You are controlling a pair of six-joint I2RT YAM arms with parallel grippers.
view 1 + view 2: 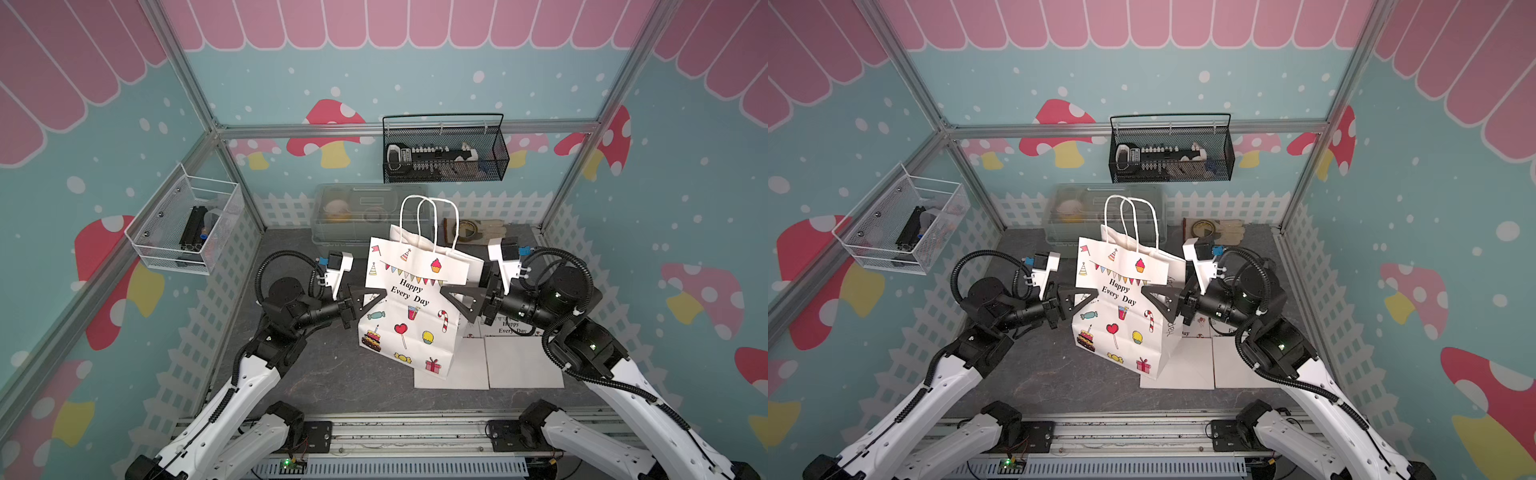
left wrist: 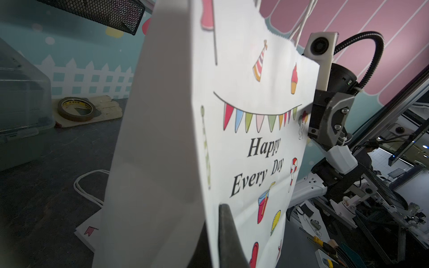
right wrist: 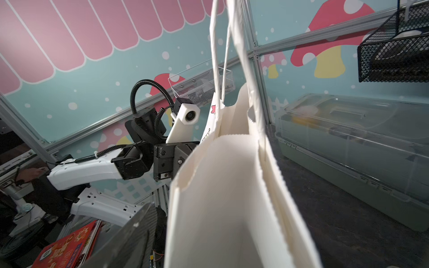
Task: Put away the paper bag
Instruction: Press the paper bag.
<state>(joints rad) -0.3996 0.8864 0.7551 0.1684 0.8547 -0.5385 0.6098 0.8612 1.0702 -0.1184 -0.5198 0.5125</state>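
The bag [image 1: 411, 307] [image 1: 1121, 307] hangs upright above the table [image 1: 324, 374], just in front of the clear box [image 1: 357, 216]. Its 2 handles [image 1: 428, 220] stand up and its printed face turns away from the box.

The left gripper [image 1: 365, 296] [image 1: 1077, 296] is clamped on the bag's left edge; the left wrist view shows 1 finger [image 2: 228, 234] pressed on the printed face [image 2: 255, 150].

The right gripper [image 1: 459, 305] [image 1: 1163, 305] is at the bag's right edge. 1 finger [image 3: 130, 234] shows beside the bag [image 3: 227, 197] in the right wrist view, and the jaws are open and do not pinch the paper.

2 flat bags [image 1: 523, 361] lie further in front of the box, to its right. A tape roll [image 1: 467, 228] lies just right of the box. A black basket [image 1: 444, 153] hangs above the box, and a white basket [image 1: 187, 224] hangs to its left.
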